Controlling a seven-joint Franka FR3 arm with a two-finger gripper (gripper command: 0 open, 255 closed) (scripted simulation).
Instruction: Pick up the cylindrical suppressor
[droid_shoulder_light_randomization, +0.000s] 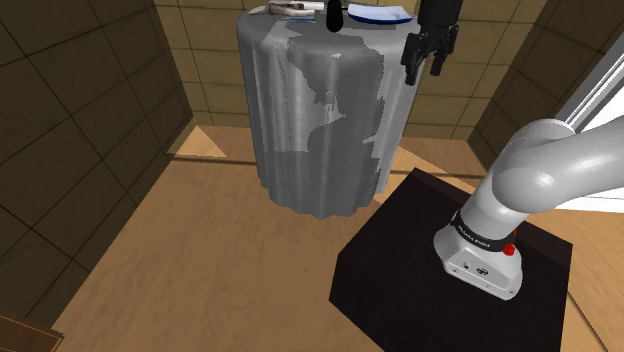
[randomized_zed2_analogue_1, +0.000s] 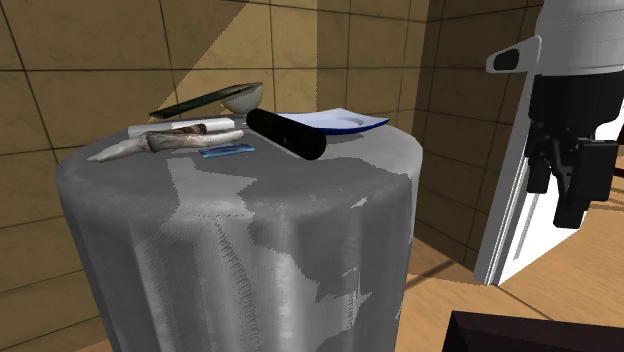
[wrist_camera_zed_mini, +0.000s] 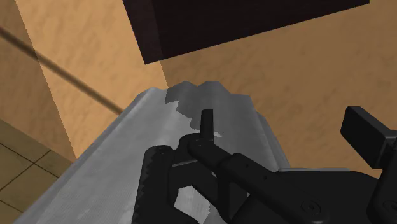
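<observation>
Suppressor (randomized_zed2_analogue_1: 287, 133): a black tube lying on its side on top of the counter (randomized_zed2_analogue_1: 300, 210), around the middle and a bit toward the edge where the plate (randomized_zed2_analogue_1: 350, 122) sits. It's just beside the plate; can't tell if they touch. One end points toward the bowl (randomized_zed2_analogue_1: 243, 97).

Handling, as a guess:
- It's rigid and smooth, likely metal, so heavier than it looks and not fragile.
- The round body will roll if you nudge it, and the grey cloth under it gives no firm stop.
- Take it across the middle of its length, fingers on the two long sides, coming straight down.
- Avoid the ends or it'll tip in the grip.

Other things on the counter:
- A roll of paper (randomized_zed2_analogue_1: 190, 127) and a blue card (randomized_zed2_analogue_1: 222, 152) lie near the opposite edge, clear of the tube.

Claw (droid_shoulder_light_randomization: 424, 72): fingers apart, nothing between them. It hangs off the counter's edge on the shoulder view's right, near top height and well apart from the tube. You'll need to lift above the rim, then cross over the plate to reach it.
</observation>
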